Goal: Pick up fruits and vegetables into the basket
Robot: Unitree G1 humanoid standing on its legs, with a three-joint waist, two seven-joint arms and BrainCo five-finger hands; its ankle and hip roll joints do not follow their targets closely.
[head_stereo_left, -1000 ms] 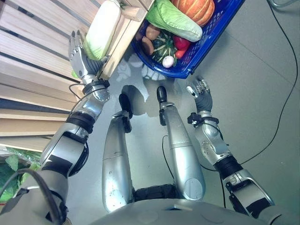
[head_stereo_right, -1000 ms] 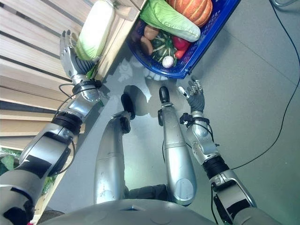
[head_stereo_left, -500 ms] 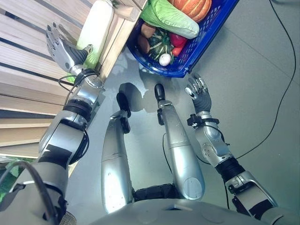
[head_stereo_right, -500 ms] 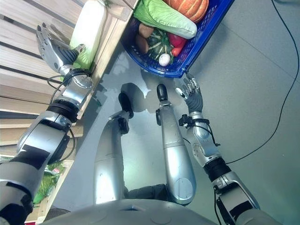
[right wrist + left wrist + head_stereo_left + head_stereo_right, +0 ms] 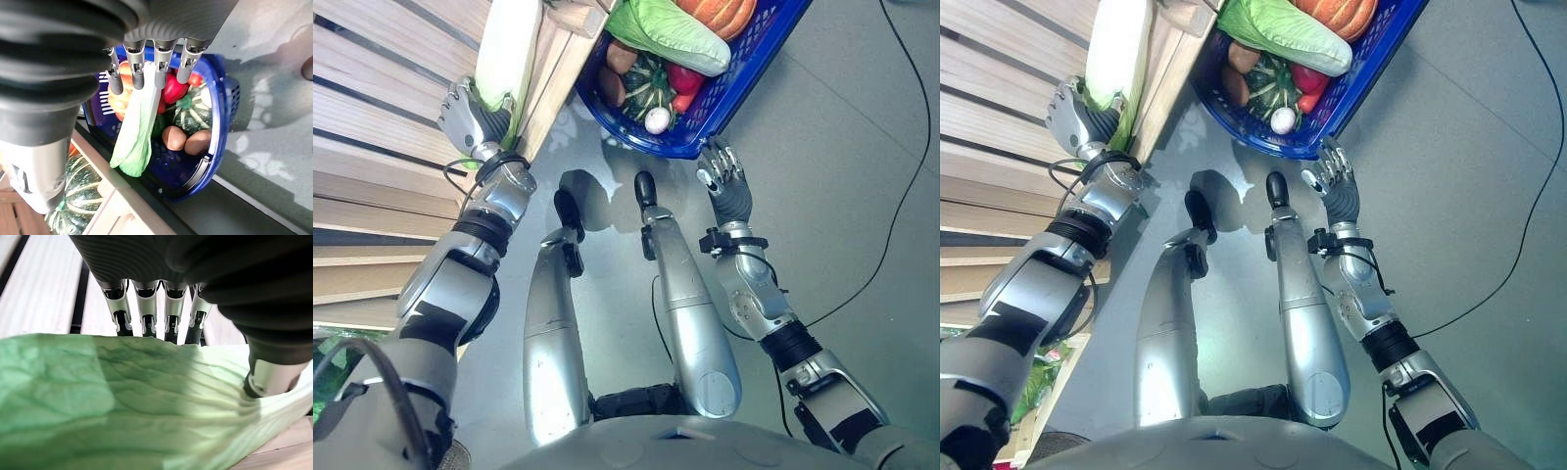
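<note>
A long pale-green napa cabbage [image 5: 504, 49] lies on the wooden shelf by its raised edge board [image 5: 553, 88]. My left hand [image 5: 470, 113] is curled round the cabbage's near end. In the left wrist view its fingers [image 5: 146, 308] reach over the far side of the leaves [image 5: 122, 401] while the thumb presses in. The blue basket [image 5: 705, 137] stands on the grey floor. It holds an orange pumpkin [image 5: 724, 12], another cabbage [image 5: 671, 34], a striped green squash [image 5: 646, 78], a red pepper and brown tubers. My right hand [image 5: 729, 191] hovers open just short of the basket's rim [image 5: 215, 147].
Wooden slats [image 5: 382, 127] of the shelf run along the left side. A striped green squash [image 5: 83, 181] sits in a crate beside the basket. Leafy greens [image 5: 328, 362] lie at the lower left. Grey floor spreads out to the right.
My left hand went from spread open beside the napa cabbage to closed on its near end. The right hand crept a little closer to the basket.
</note>
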